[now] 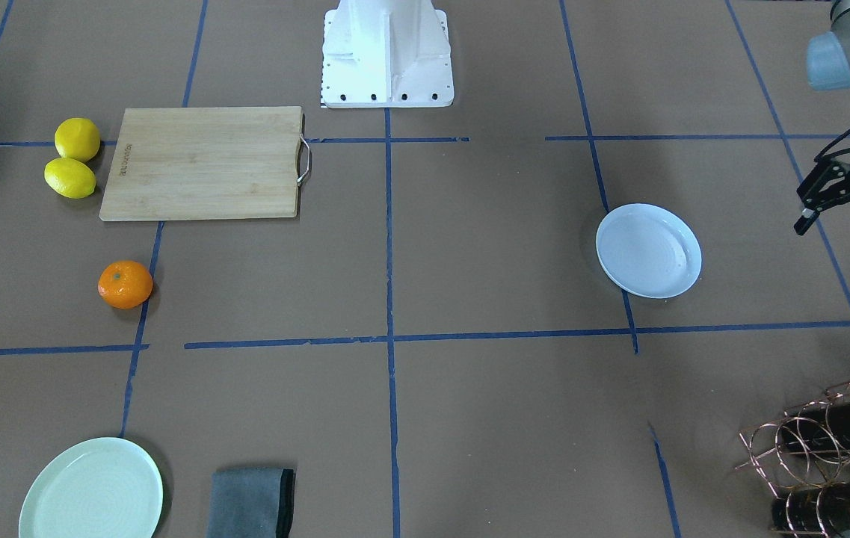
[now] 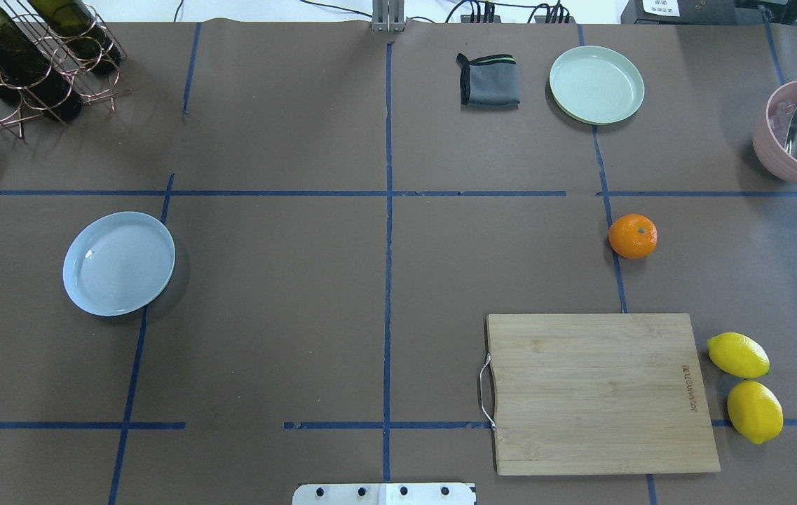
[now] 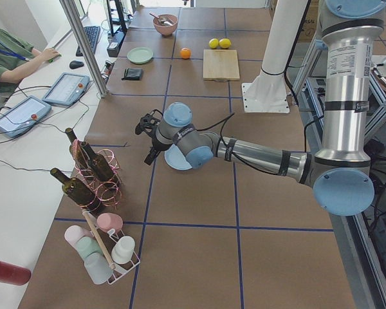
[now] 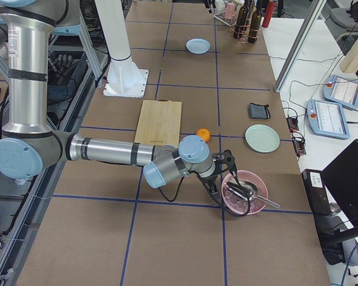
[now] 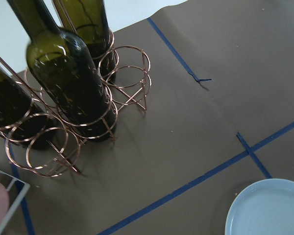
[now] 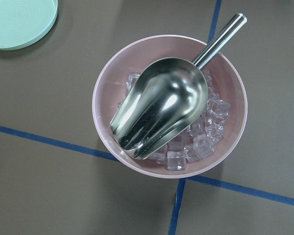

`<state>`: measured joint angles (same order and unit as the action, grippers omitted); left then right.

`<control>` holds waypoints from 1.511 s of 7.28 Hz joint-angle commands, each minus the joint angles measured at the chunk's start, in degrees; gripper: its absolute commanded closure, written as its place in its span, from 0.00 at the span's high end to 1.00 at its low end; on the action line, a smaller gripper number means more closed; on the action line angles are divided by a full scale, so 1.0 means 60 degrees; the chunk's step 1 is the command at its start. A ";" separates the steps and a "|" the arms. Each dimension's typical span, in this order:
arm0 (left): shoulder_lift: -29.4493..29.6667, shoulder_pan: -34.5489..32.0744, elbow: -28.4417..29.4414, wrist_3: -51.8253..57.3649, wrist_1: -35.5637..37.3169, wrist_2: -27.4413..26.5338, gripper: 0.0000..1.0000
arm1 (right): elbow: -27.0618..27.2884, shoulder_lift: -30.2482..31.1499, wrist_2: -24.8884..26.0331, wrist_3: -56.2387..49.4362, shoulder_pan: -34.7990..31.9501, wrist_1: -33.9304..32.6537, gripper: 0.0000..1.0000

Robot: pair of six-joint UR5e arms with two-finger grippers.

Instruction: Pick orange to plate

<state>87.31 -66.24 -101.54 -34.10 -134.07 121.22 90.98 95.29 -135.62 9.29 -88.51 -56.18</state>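
Note:
The orange [image 2: 633, 236] rests on the brown table on the right side of the overhead view, between the mint plate and the cutting board; it also shows as the orange [image 1: 125, 284]. Far across the table lies the white, faintly bluish plate [image 2: 119, 263], empty, seen too as the plate [image 1: 647, 250] and the plate [image 5: 269, 208]. My left gripper [image 1: 837, 232] hovers open and empty beside that plate, near the wine rack. My right gripper [image 4: 222, 173] hangs over the pink bowl, a short way from the orange; it is open and empty.
A bamboo cutting board [image 2: 598, 393] with two lemons [image 2: 738, 354] beside it lies near the orange. A mint-green plate [image 2: 596, 84] and grey cloth [image 2: 488, 81] sit at the far edge. A pink bowl [image 6: 169, 161] holds ice and a scoop. A copper wine rack [image 5: 73, 107] stands near the plate.

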 commanded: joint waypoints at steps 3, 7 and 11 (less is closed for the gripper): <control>-0.0533 0.2627 0.1200 -0.4196 -0.2419 -0.2552 0.52 | -0.0018 0.0027 0.0000 0.0004 0.0000 0.0002 1.00; -0.0475 0.3935 0.1526 -0.5449 -0.2645 -0.3723 0.53 | -0.0018 0.0085 0.0000 -0.0025 0.0000 0.0003 1.00; -0.0474 0.4125 0.1659 -0.5434 -0.2630 -0.3739 0.46 | -0.0018 0.0144 0.0015 -0.0055 0.0000 0.0017 1.00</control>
<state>84.46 -42.06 -91.65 -66.59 -149.88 98.83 90.88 96.08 -135.56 9.07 -88.51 -56.11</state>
